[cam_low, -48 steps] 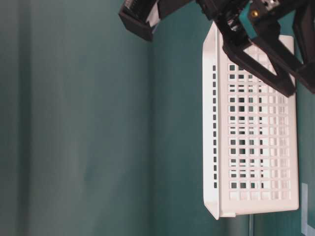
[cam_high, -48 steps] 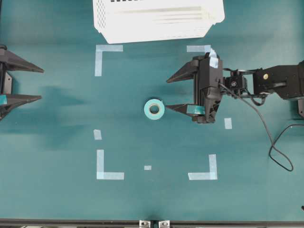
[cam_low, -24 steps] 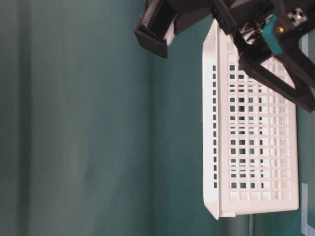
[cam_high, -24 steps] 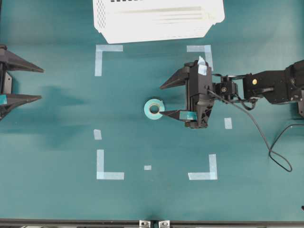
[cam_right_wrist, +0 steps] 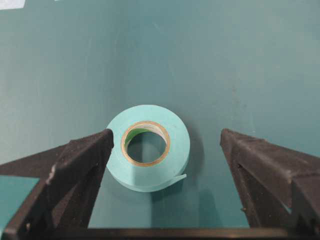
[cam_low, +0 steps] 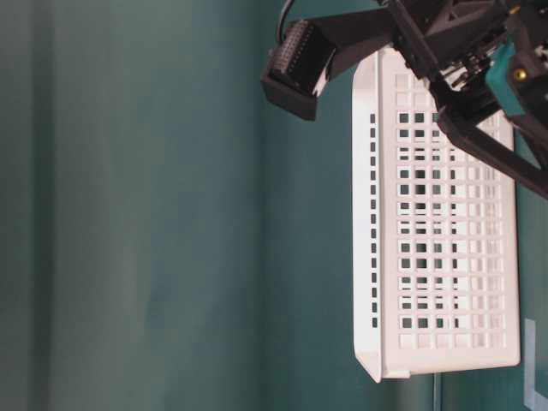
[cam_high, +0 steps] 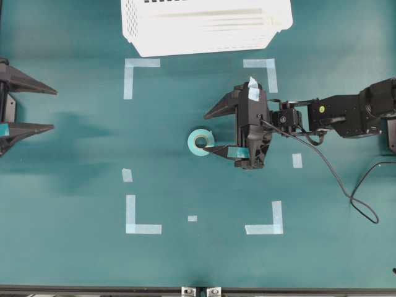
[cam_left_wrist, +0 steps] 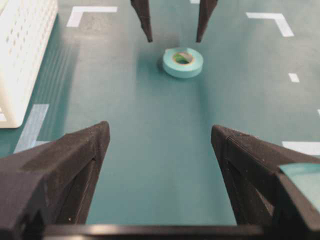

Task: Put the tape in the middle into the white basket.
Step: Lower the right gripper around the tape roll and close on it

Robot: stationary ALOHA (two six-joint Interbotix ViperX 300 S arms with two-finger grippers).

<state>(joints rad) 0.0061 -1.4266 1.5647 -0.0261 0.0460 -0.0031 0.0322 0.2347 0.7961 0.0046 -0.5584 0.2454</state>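
Observation:
The tape (cam_high: 200,142), a small teal roll with a pale core, lies flat in the middle of the green table. My right gripper (cam_high: 205,132) is open and low at the roll. In the right wrist view the tape (cam_right_wrist: 148,147) sits between the fingertips of the right gripper (cam_right_wrist: 166,135), close against the left one, with a wide gap to the other. My left gripper (cam_high: 54,110) is open and empty at the table's left edge. From its wrist camera, the left gripper (cam_left_wrist: 159,128) faces the tape (cam_left_wrist: 183,62) from afar. The white basket (cam_high: 204,28) stands at the far edge.
Pale tape corner marks (cam_high: 131,74) frame the middle of the table, with small strips (cam_high: 297,161) nearby. The right arm's cable (cam_high: 346,185) trails across the table at the right. The basket's slotted wall (cam_low: 445,257) is in the right part of the table-level view, below the black arm parts.
The right gripper has moved left toward the tape, and its open fingers now reach alongside the roll. The left arm and the tape have not moved.

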